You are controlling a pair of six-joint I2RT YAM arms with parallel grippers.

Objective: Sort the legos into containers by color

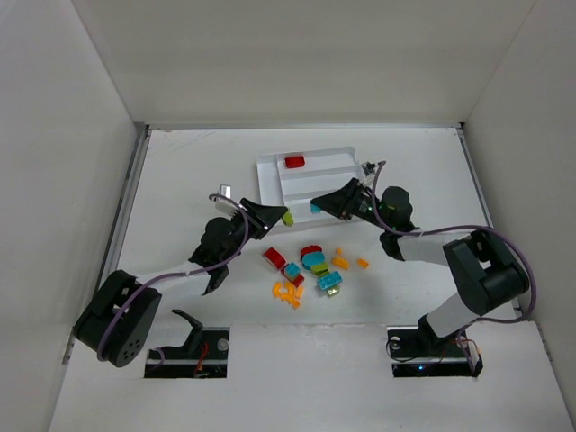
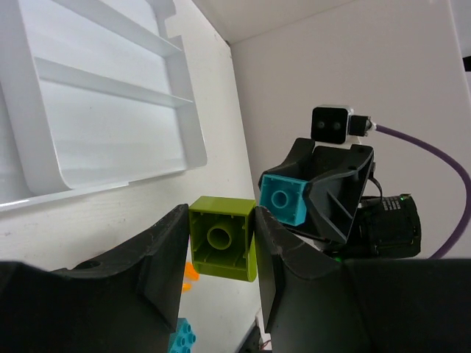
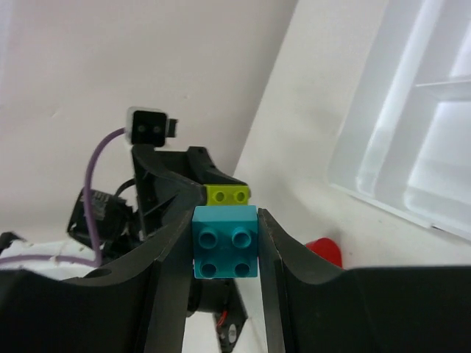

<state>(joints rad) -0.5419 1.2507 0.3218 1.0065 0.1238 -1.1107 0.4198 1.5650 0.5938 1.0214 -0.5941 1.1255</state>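
Note:
My left gripper (image 1: 277,216) is shut on a lime green lego (image 2: 223,237), held above the table just in front of the white tray (image 1: 270,180). My right gripper (image 1: 319,205) is shut on a teal-blue lego (image 3: 225,240), held at the tray's near edge, facing the left gripper. The green lego also shows in the right wrist view (image 3: 227,195), the teal one in the left wrist view (image 2: 285,197). One red lego (image 1: 294,162) lies in the tray's far slot. Several red, orange and teal legos (image 1: 310,270) lie loose on the table in front of the tray.
The tray's slots (image 2: 96,118) show without legos in the left wrist view. A red piece (image 3: 324,251) lies on the table below the right gripper. White walls close in the table on three sides.

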